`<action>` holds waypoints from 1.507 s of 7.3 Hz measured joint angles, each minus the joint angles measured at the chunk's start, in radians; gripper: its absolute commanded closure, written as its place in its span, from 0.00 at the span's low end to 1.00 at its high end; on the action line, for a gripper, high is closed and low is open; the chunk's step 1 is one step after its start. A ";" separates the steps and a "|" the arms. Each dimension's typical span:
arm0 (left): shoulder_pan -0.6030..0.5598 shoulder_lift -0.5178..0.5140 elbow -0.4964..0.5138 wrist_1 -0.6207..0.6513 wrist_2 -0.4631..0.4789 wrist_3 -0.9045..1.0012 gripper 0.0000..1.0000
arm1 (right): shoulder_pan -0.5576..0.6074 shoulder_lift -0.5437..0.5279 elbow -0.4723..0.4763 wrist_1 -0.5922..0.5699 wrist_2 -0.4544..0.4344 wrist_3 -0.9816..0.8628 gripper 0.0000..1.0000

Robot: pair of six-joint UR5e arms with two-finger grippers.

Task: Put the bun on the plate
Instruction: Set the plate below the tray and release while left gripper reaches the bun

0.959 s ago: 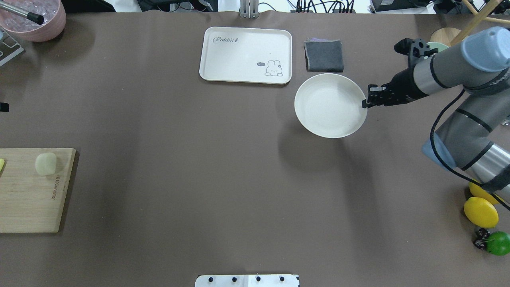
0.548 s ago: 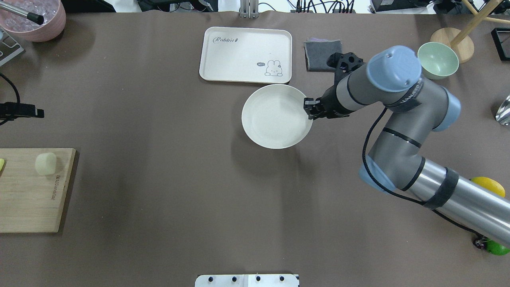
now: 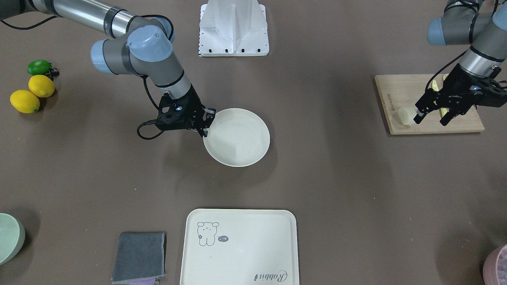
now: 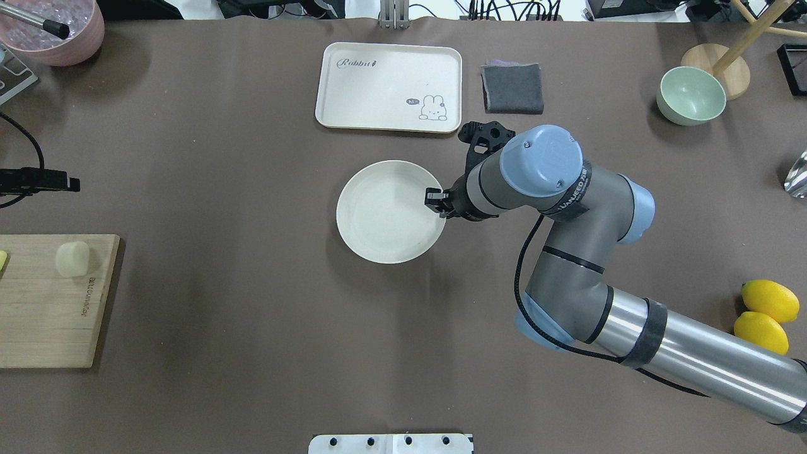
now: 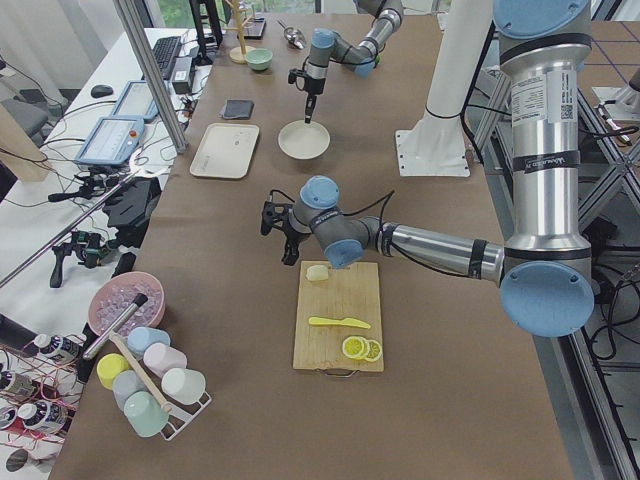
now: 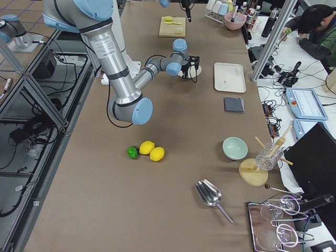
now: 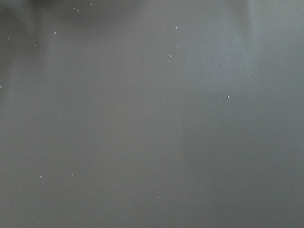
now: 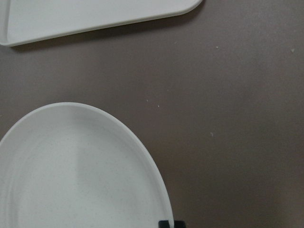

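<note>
At mid-counter your right pincer (image 4: 435, 200), clenched on the rim of the plate (image 4: 378, 221), has carried it nearer the bun (image 4: 72, 258), which sits untaken on the wooden cutting board (image 4: 50, 315) just beside your spread, empty left pincer (image 3: 432, 116).

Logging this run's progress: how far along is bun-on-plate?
Done: nothing delivered; the plate is empty. In hand: the right gripper is closed on the plate's rim; the left gripper is open near the bun, not around it. Left: grasp the bun off the cutting board, carry it over, set it on the plate.
</note>
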 measured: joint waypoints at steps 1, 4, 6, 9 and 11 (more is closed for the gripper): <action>0.004 -0.001 -0.001 0.000 0.000 -0.007 0.02 | -0.016 0.006 -0.008 0.000 -0.008 0.009 1.00; 0.042 0.000 -0.004 0.000 0.036 -0.021 0.02 | -0.028 0.007 -0.028 0.006 -0.013 0.004 0.52; 0.078 0.006 -0.007 0.000 0.072 -0.045 0.02 | -0.029 0.007 -0.031 0.007 -0.014 0.004 0.01; 0.097 0.056 -0.011 -0.032 0.087 -0.050 0.02 | -0.018 0.008 -0.014 0.006 -0.012 0.012 0.01; 0.147 0.114 -0.013 -0.062 0.148 -0.050 0.02 | 0.038 0.006 0.016 -0.003 0.039 0.012 0.01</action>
